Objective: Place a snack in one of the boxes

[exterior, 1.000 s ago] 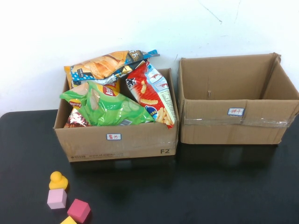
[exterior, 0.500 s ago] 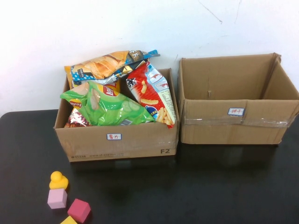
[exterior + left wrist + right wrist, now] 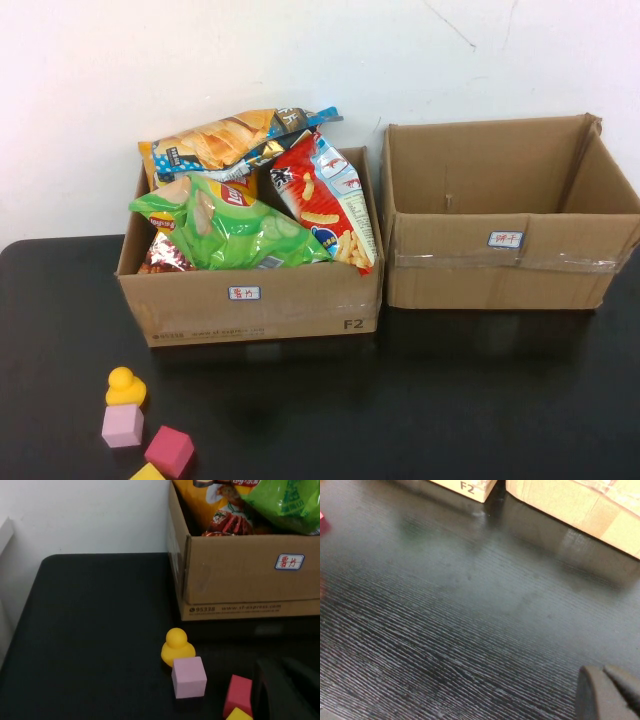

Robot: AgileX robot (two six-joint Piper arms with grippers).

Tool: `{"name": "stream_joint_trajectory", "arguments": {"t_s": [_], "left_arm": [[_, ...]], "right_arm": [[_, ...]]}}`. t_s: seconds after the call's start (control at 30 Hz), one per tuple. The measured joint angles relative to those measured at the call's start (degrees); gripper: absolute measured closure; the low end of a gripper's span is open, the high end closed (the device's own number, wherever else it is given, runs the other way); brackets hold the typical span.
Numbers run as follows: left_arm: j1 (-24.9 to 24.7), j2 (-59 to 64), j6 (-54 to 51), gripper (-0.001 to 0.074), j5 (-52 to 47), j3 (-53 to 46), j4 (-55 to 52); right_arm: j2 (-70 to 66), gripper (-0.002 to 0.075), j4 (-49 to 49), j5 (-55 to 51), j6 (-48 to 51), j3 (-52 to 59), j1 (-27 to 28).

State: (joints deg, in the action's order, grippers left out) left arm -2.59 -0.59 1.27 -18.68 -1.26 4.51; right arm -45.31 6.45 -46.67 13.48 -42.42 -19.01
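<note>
Well above the near left of the black wood-grain worktop: left claw, dark, pressed together, holding nothing, seen only from its own wrist camera. Below it: dark pink foam cube and corner of a yellow block. A little further out: pale pink foam cube, touching a small yellow rubber duck set behind it.

High over bare worktop in front of the boxes: right claw, likewise dark, only a part of it showing in its own wrist camera; pressed together, holding nothing.

Beyond the blocks, toward the wall: left-hand open brown cardboard box with a small label on its front, heaped with snacks. On top and in front: green crisp bag. Leaning at the right side: red snack bag with pale sticks printed on it. At the back, rising above the rim: orange crisp bag. Low at the left: dark red packet, mostly covered.

Just beside that box, on its right: second open brown cardboard box, also labelled, taped along the front edge, nothing visible inside.
</note>
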Motion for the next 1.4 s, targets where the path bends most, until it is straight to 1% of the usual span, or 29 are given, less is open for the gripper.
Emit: {"name": "stream_joint_trajectory", "arguments": {"t_s": [0.27,1.0,1.17,1.27,1.4], "left_arm": [[0.9,0.0,0.0,0.0736,-0.2,0.0,0.0],[1.0,0.0,0.0,0.0736,-0.3,0.0,0.0],[1.0,0.0,0.0,0.0736,-0.3,0.1,0.0],[1.0,0.0,0.0,0.0736,-0.4,0.1,0.0],[1.0,0.0,0.0,0.0736,-0.4,0.1,0.0]], "right_arm": [[0.0,0.0727,0.3,0.0,0.0,0.0,0.0],[0.0,0.0727,0.9,0.0,0.0,0.0,0.0],[0.0,0.0727,-1.2,0.6,3.9,0.0,0.0],[2.6,0.0727,-1.6,4.5,5.8,1.5,2.5],[10.0,0.0727,-1.1,15.2,6.0,9.2,9.7]]}}
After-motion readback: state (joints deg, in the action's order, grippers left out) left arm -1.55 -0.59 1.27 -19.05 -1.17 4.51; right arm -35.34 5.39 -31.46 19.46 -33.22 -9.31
